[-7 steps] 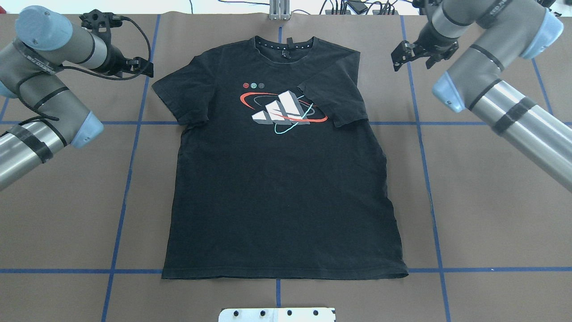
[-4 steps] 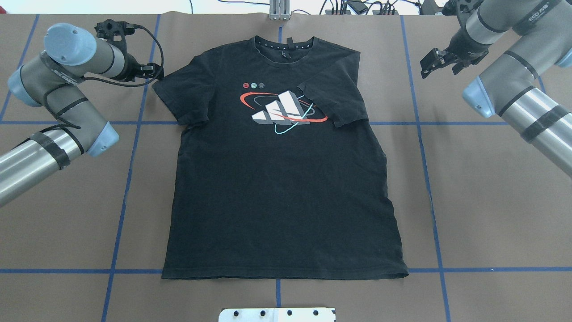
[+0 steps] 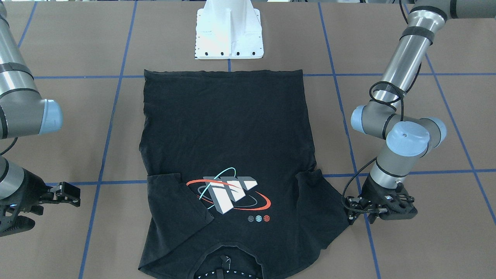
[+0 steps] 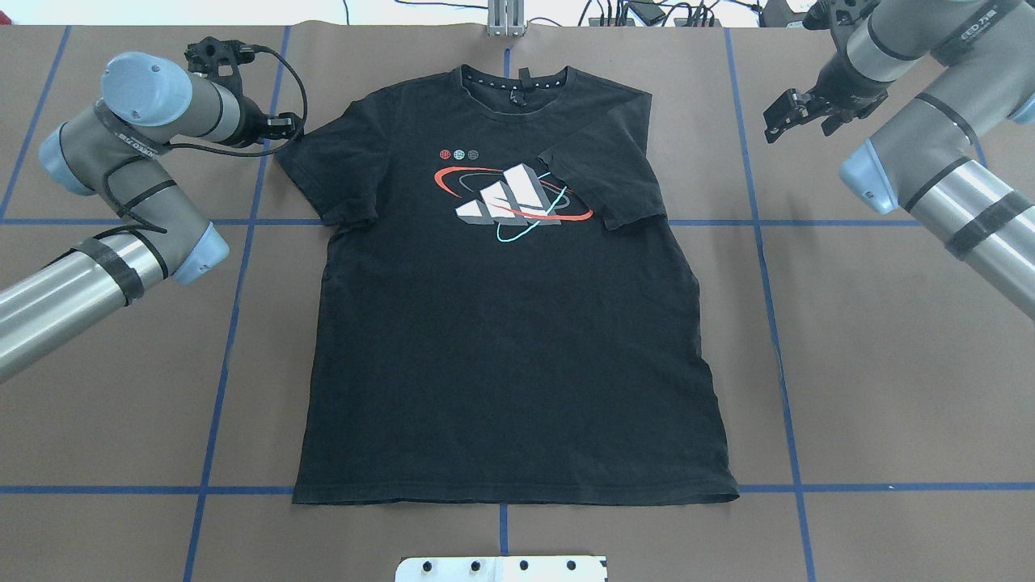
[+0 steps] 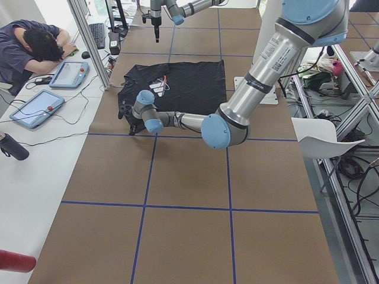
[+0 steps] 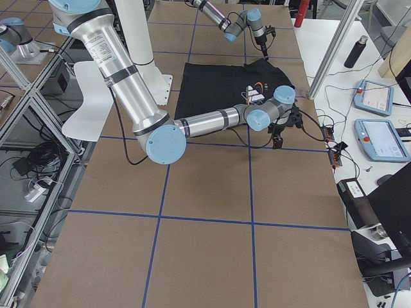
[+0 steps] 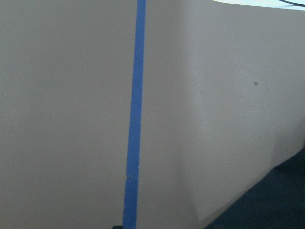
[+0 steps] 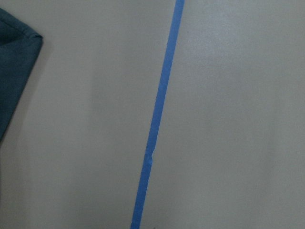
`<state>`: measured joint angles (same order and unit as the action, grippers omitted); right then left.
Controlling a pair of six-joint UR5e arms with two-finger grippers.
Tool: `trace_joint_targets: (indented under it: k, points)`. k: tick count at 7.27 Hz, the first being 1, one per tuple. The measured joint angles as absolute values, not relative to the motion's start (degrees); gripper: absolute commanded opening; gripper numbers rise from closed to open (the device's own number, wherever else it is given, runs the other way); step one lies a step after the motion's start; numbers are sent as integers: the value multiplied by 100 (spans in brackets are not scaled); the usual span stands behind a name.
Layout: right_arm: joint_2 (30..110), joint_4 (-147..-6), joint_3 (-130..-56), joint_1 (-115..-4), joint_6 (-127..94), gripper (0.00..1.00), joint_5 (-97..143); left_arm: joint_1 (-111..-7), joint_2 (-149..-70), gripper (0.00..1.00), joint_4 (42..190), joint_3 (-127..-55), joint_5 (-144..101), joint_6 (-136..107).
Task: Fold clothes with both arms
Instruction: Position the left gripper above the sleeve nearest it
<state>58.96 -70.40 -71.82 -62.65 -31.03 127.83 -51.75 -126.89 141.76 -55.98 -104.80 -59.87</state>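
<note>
The left arm [image 4: 121, 153] reaches in over the brown table [image 4: 889, 364], bent at the elbow, and the left gripper [image 4: 285, 127] sits low just beside the outer edge of the near sleeve of the black T-shirt [image 4: 501, 347]; its jaws are parted and closing, but whether it touches the cloth cannot be told. Its wrist view shows only table, a blue tape line [image 7: 135, 119] and a dark bit of cloth in the lower corner. The T-shirt lies flat in the middle of the table, logo [image 4: 509, 198] face up, collar toward the far edge and hem toward the white base plate [image 4: 501, 568]. The sleeve [image 4: 606, 182] on the other side is folded inward over the chest, its edge overlapping the logo. Further right, the right arm [image 4: 930, 153] holds the right gripper [image 4: 796, 123] well clear of the shirt, its jaws spread and holding nothing.
</note>
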Motion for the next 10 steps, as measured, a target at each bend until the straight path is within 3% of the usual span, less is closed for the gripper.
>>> trace_joint_targets:
  k: [8,10]
  points:
    - [5858,-7040,-7148,-6219,-3103,100,12727,-5133,-12525,52,14153,-5765,-10512,-5938]
    - [5854,-7040,-7146,-6215,-3102,100,12726,-5124,-12493,46,14157,-5777,-10518,-5935]
